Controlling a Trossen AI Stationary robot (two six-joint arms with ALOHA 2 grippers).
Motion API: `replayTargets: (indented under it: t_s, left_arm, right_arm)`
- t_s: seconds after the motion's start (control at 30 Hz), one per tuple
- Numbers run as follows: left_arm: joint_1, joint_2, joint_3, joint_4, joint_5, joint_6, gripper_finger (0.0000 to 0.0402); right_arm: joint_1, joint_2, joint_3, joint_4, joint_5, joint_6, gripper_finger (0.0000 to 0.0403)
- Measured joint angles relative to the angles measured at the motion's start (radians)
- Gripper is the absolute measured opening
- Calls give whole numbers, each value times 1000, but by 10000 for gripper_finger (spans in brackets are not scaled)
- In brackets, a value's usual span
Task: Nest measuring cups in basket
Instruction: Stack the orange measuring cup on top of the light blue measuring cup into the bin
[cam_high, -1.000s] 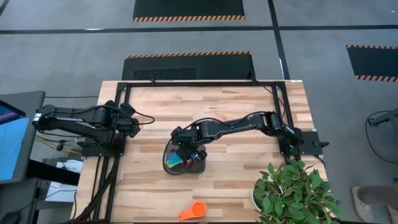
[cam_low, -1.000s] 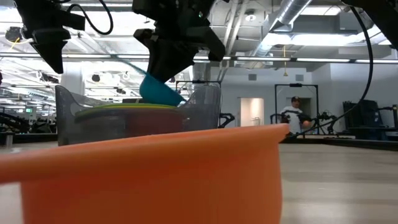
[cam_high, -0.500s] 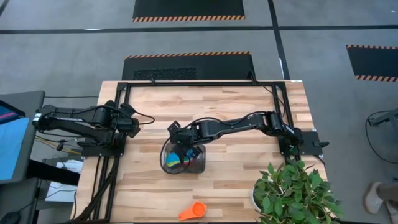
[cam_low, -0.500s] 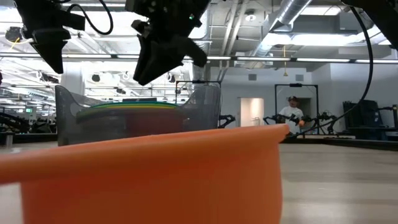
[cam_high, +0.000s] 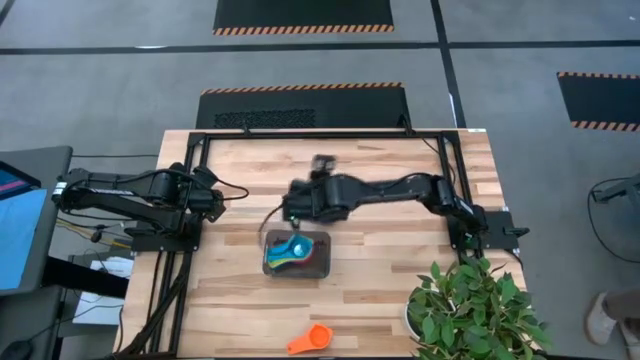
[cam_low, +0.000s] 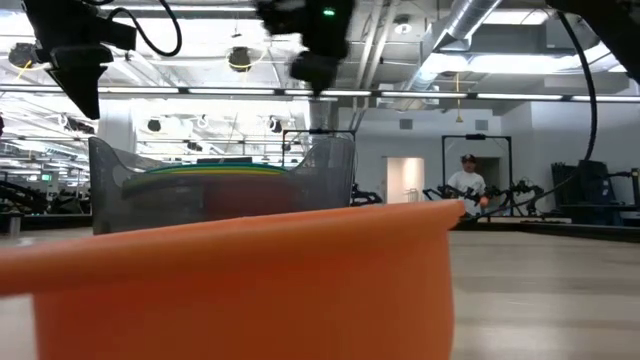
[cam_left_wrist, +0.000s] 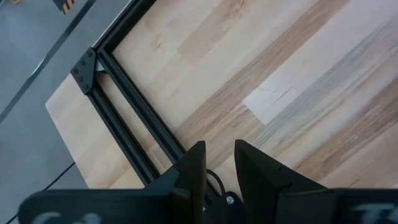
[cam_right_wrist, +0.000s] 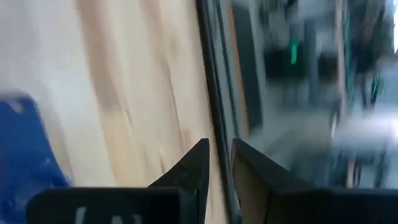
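Right claw (cam_high: 297, 203), with fingers nearly together and nothing between them in its wrist view, now sits above the bench (cam_high: 400, 270) just beyond the far rim of the basket (cam_high: 296, 254). A second ago we saw it low over the basket carrying the light blue cup; half a second ago it had let go and begun to lift; now it has swung clear. We read this as one more cup delivered, with the arm free to fetch the next.

Light blue cup (cam_high: 287, 249) lies on top of the nested stack inside the basket, which stands near the middle of the bench. From above, the basket's long axis runs left to right. The cup's handle direction is too small for us to tell. In the low view the stacked rims (cam_low: 215, 170) show as level coloured bands behind the basket wall.

Orange cup (cam_high: 310, 340) is still outside, near the front edge of the bench, well apart from the basket; its long axis runs left to right, bowl to the right, handle to the left.

Left claw (cam_left_wrist: 216, 163), narrowly parted and empty, waits at the left edge of the bench.
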Motion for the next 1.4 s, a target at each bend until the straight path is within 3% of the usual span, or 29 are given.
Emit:
replayTargets:
  t_s: [0.07,0.13,0.27,0.37,0.43,0.53,0.67,0.87,1.07,1.23,1.33,1.4]
  left_arm:
    - [0,0,0,0,0,-1,74]
    - [0,0,0,0,0,-3,74]
    - [0,0,0,66,82,-27,74]
    - [-4,0,0,193,221,-3,74]
    - [-17,7,0,300,323,28,74]
    - [-48,34,0,482,443,64,74]
    - [-121,115,0,724,512,65,74]
    - [-255,315,0,1057,489,-43,74]
    - [-371,546,45,1396,434,-150,74]
    - [-475,755,259,1358,359,-191,59]
    - [-518,875,450,1185,314,-200,44]
    - [-543,943,584,983,306,-224,38]
  right_arm:
    - [-28,0,39,-242,-15,231,84]
    - [-58,-2,53,-331,-61,394,81]
    - [-111,-64,37,-308,-360,427,76]
    - [-129,-95,36,-321,-413,491,74]
    - [-142,-115,20,-312,-490,460,72]
    - [-166,-161,-12,-318,-515,435,71]
    - [-221,-247,-137,-317,-541,440,71]
    - [-326,-446,-471,-310,-680,466,71]
    - [-341,-625,-785,-7,-919,453,71]
    - [-282,-687,-936,202,-961,451,71]
    - [-240,-688,-970,224,-961,450,71]
    - [-210,-674,-985,221,-961,449,71]
